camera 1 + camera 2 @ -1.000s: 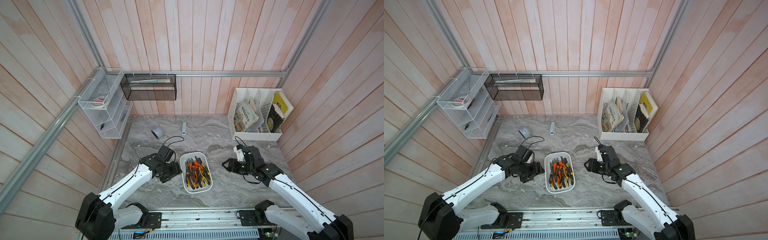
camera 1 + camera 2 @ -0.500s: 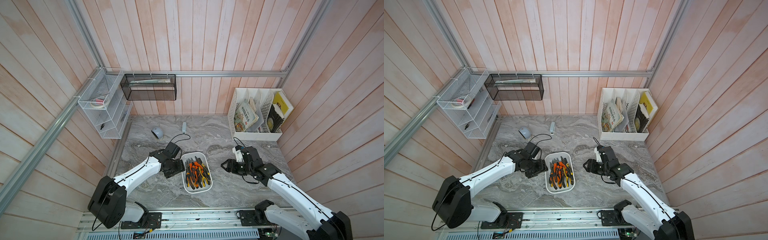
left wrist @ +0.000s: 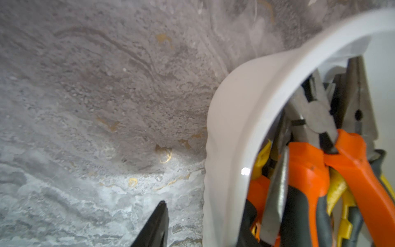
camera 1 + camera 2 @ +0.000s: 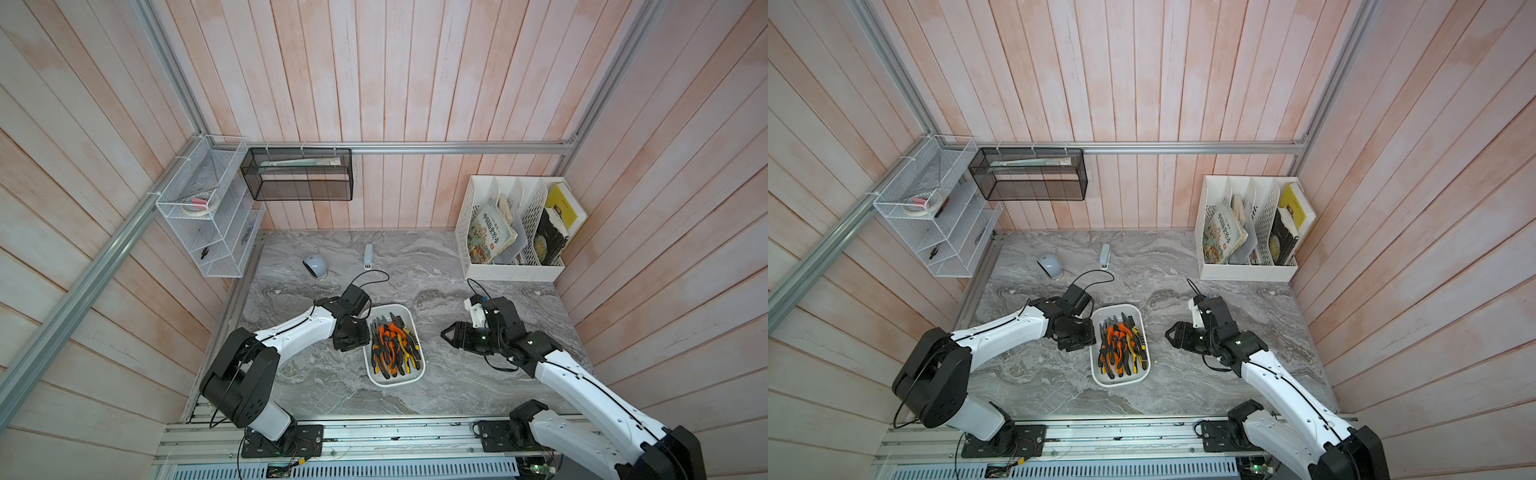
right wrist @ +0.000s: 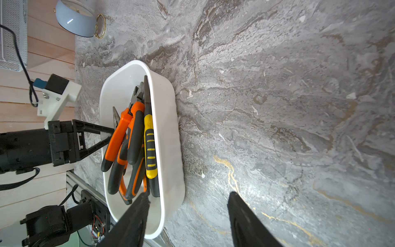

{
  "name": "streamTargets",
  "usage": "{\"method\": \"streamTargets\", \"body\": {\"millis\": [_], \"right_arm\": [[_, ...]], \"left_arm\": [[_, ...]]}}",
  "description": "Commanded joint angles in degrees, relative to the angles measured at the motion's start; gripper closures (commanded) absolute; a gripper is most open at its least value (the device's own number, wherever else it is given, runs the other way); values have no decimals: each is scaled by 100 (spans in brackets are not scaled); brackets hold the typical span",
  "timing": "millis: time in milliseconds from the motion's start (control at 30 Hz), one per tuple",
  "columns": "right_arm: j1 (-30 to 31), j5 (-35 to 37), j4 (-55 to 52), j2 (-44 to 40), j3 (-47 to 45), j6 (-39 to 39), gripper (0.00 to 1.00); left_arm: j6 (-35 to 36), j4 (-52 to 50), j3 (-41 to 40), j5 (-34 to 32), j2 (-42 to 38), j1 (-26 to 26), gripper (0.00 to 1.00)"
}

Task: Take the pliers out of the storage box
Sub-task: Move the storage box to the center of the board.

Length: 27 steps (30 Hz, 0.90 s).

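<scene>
At the storage box's [image 5: 168, 128] left long wall, the left gripper [image 5: 110, 132] has its two black fingers still apart, closing astride the rim. In the right wrist view the tips are at the white wall but have not yet closed on it. The left wrist view shows only one fingertip [image 3: 160, 210], on the outer side of that wall above the marble; the other finger is hidden. In both top views this gripper [image 4: 360, 334] [image 4: 1089, 336] sits tight against the box [image 4: 399, 380] [image 4: 1121, 382] about midway along its left side.

Inside the box, the pliers [image 5: 132, 139] lie heaped lengthwise, with dark steel noses toward its far end and orange-and-black and yellow-and-black handles toward its near end; all that can be seen [image 4: 392, 345] [image 4: 1121, 345] [image 3: 310, 171] are within the walls.

To the right of the box, near it but apart, the right gripper [image 5: 190, 205] [image 4: 449, 334] points at it with fingers spread and only bare marble tabletop [image 4: 457, 386] between them.

Beyond the box's far end lie a small stapler [image 4: 368, 256] and, left of that, a pale blue rounded object [image 4: 314, 266]. Farther off, beyond and right of the box, stands a white file rack [image 4: 511, 272] holding books; beyond and left of the box hangs a white wire-mesh shelf [image 4: 199, 216], with a black mesh basket [image 4: 299, 176] beside it
</scene>
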Motion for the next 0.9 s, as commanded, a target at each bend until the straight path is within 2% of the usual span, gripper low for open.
{"method": "streamTargets", "body": {"millis": [0,233,367,500,667,800,867], "right_arm": [[35,-104,54,-30,-42,42,38],[35,-98,30,18,-6,21,38],[38,-61,6,-26,-55,22,38],[44,-71,3,-54,-110,30,38],[61,-26,53,-15,-97,81,38],[104,-37,71,35,-77,110,38],[135,-35,67,75,-44,110,38]], "left_arm": [[90,-90,14,-377,91,28,68],[442,-351,59,-664,-63,30,100],[717,-748,-30,-1074,-266,77,100],[964,-1003,-296,-1286,-707,379,100],[1248,-805,-467,-1053,-1377,851,100],[1500,-981,-306,-1235,-1448,1210,100],[1633,-868,-327,-960,-1461,1408,100]]}}
